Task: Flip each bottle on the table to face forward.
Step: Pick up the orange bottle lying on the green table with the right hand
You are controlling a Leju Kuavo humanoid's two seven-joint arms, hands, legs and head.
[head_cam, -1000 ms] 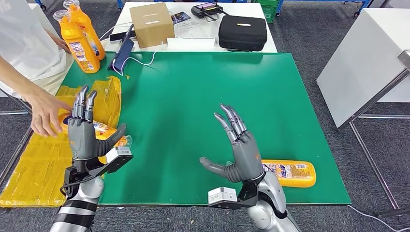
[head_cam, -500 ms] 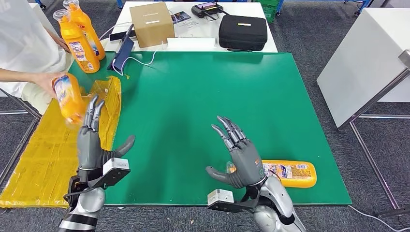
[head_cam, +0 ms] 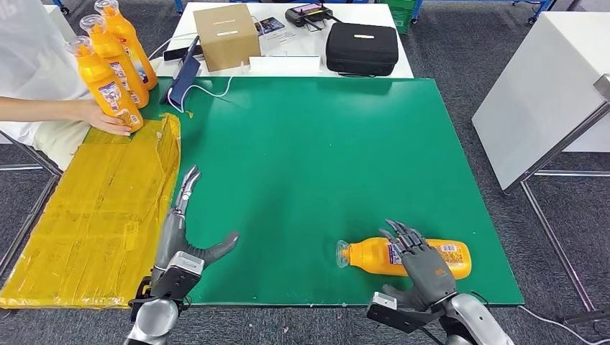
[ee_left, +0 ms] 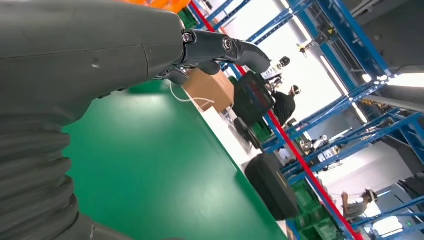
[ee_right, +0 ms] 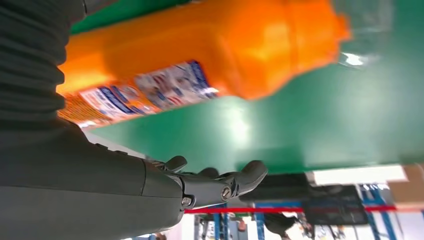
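One orange bottle lies on its side near the front right of the green table, cap pointing left. My right hand is at its label end with fingers spread over it and the thumb apart; I cannot tell whether they touch. Well above the table's front left, my left hand is open and holds nothing. At the far left a person's hand holds a third orange bottle upright beside two standing bottles.
A yellow sheet covers the surface left of the green table. Behind it a white table carries a cardboard box and a black case. Another white table stands to the right.
The person lifted a bottle off the yellow sheet and stood it beside the two upright ones. Both my hands dropped toward the front edge; the right one came down onto the lying bottle.
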